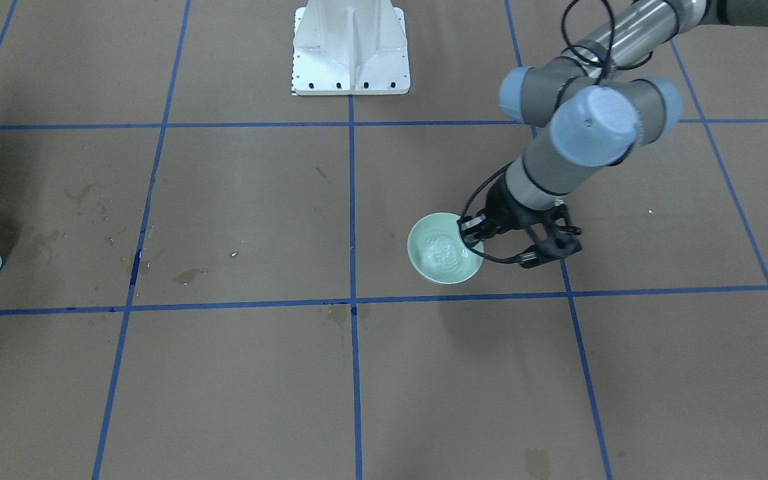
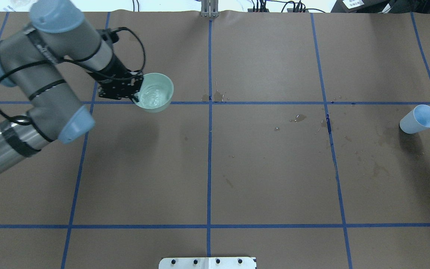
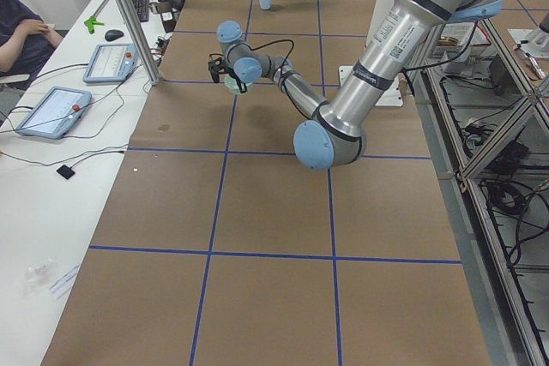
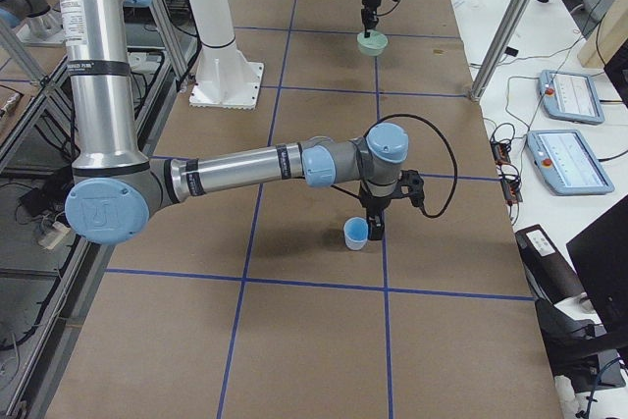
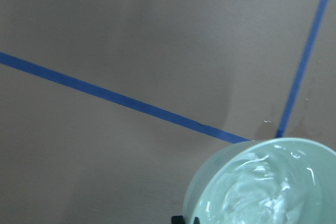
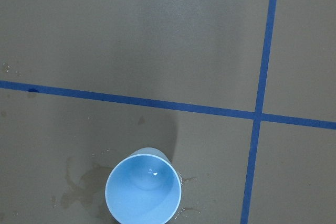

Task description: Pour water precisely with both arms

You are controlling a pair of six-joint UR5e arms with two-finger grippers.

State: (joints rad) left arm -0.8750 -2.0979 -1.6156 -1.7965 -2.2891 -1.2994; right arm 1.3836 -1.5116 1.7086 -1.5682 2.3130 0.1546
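Observation:
My left arm (image 2: 43,82) comes in from the left of the overhead view. Its gripper (image 2: 137,91) is shut on the near rim of a pale green bowl (image 2: 155,93) and holds it above the table. Water (image 5: 262,192) glints inside the bowl, rippled. From the front, the gripper (image 1: 472,235) pinches the bowl (image 1: 441,250) at its right rim. A light blue cup (image 2: 418,119) stands upright at the far right, nearly empty in the right wrist view (image 6: 144,192). My right gripper (image 4: 374,228) hangs just beside the cup (image 4: 355,234). I cannot tell whether it is open.
The white pedestal base (image 1: 351,50) stands at the robot's side of the table. Wet stains (image 2: 299,117) mark the brown paper between bowl and cup. A metal post (image 3: 129,15), tablets (image 3: 51,109) and an operator are at the table's far edge.

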